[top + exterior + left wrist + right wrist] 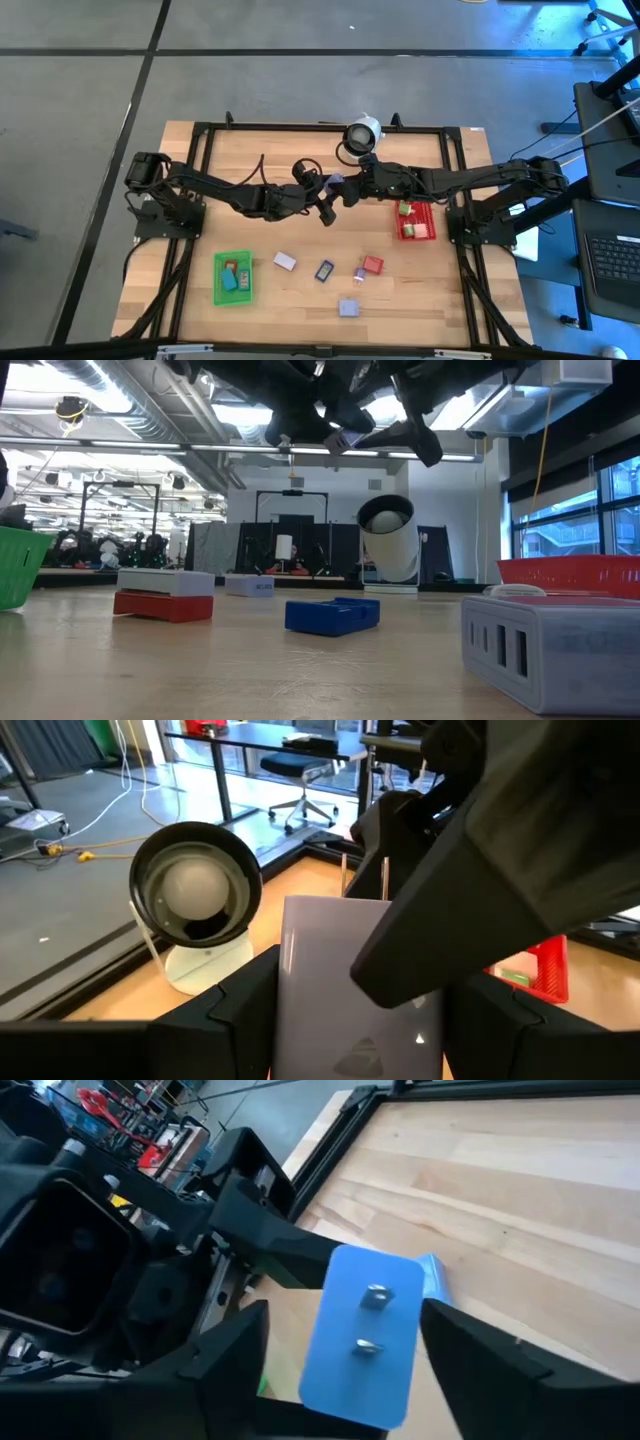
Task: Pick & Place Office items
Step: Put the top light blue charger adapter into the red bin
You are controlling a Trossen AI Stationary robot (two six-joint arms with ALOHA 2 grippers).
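Note:
A lavender block with two metal prongs on its end face hangs high above the middle of the table. My left gripper comes from the table's left and is shut on it. My right gripper comes from the table's right. It is open, with one finger on either side of the pronged end. In the low view the block shows near the top, under both dark hands. My left gripper pinches the lavender block by its two long sides between its two fingers. The fingers reach in nearly level from the table's left. The block is lifted clear of the table. My right gripper's fingers stand around the pronged end; whether they touch it I cannot tell.
A green bin with small pieces stands near left; a red bin holds a light green piece. Loose on the wood lie a pale piece, blue, red and lavender ones. The round white-and-black device stands at the far edge.

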